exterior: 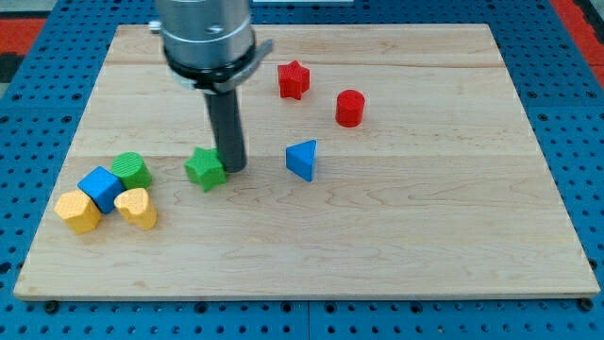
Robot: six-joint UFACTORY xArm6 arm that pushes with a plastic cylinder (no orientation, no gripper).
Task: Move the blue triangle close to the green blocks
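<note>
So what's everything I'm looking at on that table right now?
blue triangle: one, blue, at about the board's centre.
green star: one, green, left of centre, beside the rod.
green cylinder: one, green, at the view's left, touching the blue cube.
blue cube: one, blue, at the view's left, among the yellow blocks.
yellow blocks: two, yellow, lower left; one left of the blue cube, one heart-like to its right.
red star: one, red, toward the view's top.
red cylinder: one, red, right of the red star.
wooden board: one, pale wood, on a blue pegboard.
my tip: one dark rod, its end just right of the green star, left of the blue triangle.
</note>
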